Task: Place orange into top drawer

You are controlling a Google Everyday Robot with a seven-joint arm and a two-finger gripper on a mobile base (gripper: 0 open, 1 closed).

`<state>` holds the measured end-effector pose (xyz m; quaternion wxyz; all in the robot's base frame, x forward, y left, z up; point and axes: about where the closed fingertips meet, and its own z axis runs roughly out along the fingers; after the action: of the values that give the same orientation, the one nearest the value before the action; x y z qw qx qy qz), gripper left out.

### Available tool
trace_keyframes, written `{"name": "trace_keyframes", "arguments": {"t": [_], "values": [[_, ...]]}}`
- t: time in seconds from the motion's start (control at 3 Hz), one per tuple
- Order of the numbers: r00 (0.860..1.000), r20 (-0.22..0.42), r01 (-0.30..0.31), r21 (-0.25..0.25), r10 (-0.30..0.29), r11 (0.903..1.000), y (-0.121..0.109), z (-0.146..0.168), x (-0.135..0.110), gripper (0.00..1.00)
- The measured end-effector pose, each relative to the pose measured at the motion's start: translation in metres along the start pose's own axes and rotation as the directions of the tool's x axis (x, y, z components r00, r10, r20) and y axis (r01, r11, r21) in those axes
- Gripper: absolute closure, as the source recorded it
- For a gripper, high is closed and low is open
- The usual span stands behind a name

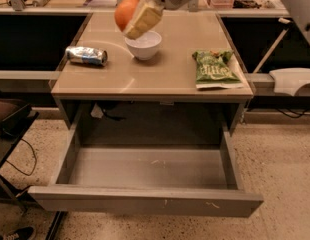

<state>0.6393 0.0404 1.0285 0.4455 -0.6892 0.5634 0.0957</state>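
The orange (124,12) is held in my gripper (134,16), whose pale fingers (144,20) are closed around it. The gripper hangs in the air above the beige tabletop (160,74), just up and left of the white bowl (143,44). The top drawer (145,200) is pulled fully open below the table front; its grey inside shows nothing in it.
A lying silver can (86,55) is on the table's left. A green snack bag (214,69) lies at the right. A dark stand (10,134) and cables are on the floor to the left. A white robot part (292,79) is at the right.
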Motion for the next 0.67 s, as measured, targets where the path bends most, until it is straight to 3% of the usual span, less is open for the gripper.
{"name": "trace_keyframes", "arguments": {"t": [0.33,0.67], "values": [[0.997,0.013,-0.071,-0.079,0.072,0.9943,0.064,-0.017,0.008,1.0],[0.985,0.028,-0.168,-0.088,0.171,0.9819,0.122,-0.035,0.016,1.0]]}}
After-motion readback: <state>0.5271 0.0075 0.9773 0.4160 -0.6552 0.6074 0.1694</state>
